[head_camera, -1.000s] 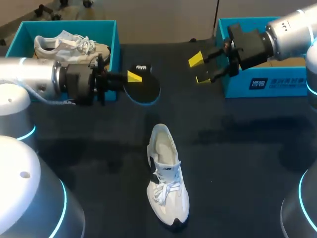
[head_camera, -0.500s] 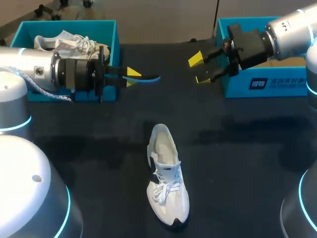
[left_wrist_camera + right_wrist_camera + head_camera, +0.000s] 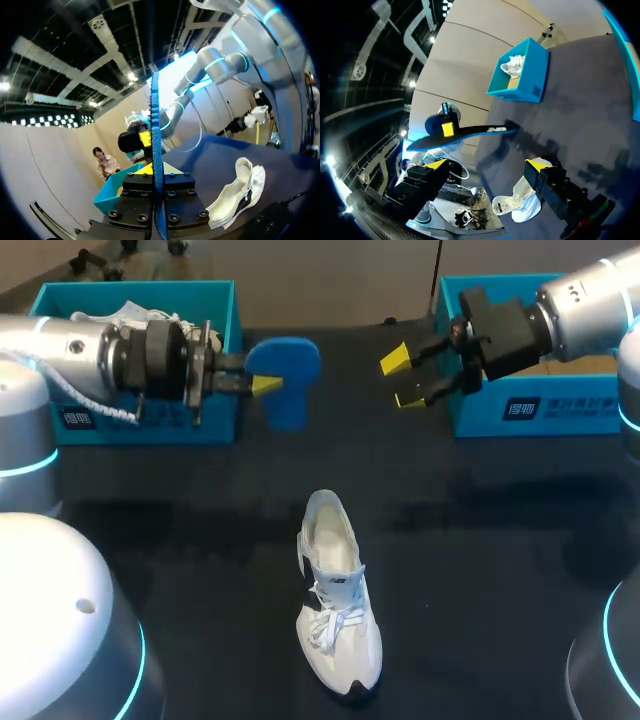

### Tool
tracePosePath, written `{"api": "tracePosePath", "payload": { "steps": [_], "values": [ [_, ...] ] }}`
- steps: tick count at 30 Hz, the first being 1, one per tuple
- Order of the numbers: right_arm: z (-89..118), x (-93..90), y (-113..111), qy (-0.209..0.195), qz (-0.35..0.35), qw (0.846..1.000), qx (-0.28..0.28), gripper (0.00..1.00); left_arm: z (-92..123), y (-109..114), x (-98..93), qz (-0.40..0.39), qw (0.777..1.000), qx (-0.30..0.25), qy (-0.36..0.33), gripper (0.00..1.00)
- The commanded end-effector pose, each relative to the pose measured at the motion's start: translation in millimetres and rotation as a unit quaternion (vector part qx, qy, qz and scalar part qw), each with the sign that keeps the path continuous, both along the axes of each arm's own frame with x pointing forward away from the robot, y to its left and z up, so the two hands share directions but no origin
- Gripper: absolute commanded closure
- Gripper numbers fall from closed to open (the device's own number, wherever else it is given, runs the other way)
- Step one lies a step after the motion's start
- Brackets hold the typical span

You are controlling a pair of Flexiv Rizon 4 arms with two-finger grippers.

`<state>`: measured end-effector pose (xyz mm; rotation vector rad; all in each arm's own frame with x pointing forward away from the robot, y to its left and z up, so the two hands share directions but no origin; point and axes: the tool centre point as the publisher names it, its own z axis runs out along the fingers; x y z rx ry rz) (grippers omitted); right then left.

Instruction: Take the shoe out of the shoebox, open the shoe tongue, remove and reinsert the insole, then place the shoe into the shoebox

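Note:
A white shoe point(image 3: 337, 600) lies on the dark table, toe toward the front edge; it also shows as the shoe point(image 3: 239, 195) and the shoe point(image 3: 520, 206) in the wrist views. My left gripper point(image 3: 266, 386) is shut on the insole point(image 3: 287, 378), held in the air with its blue underside facing the head camera. The left wrist view has the insole point(image 3: 154, 125) edge-on between my left gripper point(image 3: 156, 171) tips. My right gripper point(image 3: 404, 380) hangs open and empty beside the right shoebox point(image 3: 520, 410). From my right gripper point(image 3: 487, 165), the insole point(image 3: 465, 134) floats ahead.
A teal shoebox point(image 3: 226, 360) at the back left holds a second pale shoe point(image 3: 130, 312); it appears as the teal box point(image 3: 520, 80) in the right wrist view. The right teal box stands at the table's back right.
My left gripper has rolled the insole over, from black top face up, through edge-on, to blue underside showing, and drawn it slightly back. The right arm and the shoe stayed put.

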<state>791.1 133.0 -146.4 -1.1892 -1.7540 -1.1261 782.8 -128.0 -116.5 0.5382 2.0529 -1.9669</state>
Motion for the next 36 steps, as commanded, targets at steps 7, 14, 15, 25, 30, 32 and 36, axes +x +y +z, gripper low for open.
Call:
{"api": "tracePosePath", "payload": {
  "steps": [7,14,15,25,30,32,36],
  "values": [
    [0.1,0.0,0.6,0.001,0.000,1.000,-0.001,0.00,14.9,6.0,6.0,-0.023,0.962,0.064,0.264,1.00],
    [0.1,0.0,0.6,0.001,0.000,1.000,-0.001,0.00,9.6,2.8,6.0,-0.026,0.939,0.068,0.337,1.00],
    [0.1,0.0,0.6,0.001,0.000,1.000,-0.001,0.00,9.8,2.5,6.8,-0.027,0.934,0.066,0.350,1.00],
    [0.1,0.0,0.6,0.001,0.000,1.000,-0.001,0.00,2.5,2.7,17.8,-0.021,0.892,0.054,0.448,1.00],
    [0.1,0.0,0.6,0.001,0.000,1.000,-0.001,0.00,-4.4,3.6,20.7,-0.012,0.875,0.051,0.481,1.00],
    [0.1,0.0,0.6,0.001,0.000,1.000,-0.001,0.00,-6.1,4.1,20.2,-0.007,0.871,0.051,0.489,1.00],
    [0.1,0.0,0.6,0.001,0.000,1.000,-0.001,0.00,-7.7,3.7,21.4,-0.004,0.860,0.050,0.507,1.00]
  ]
}}
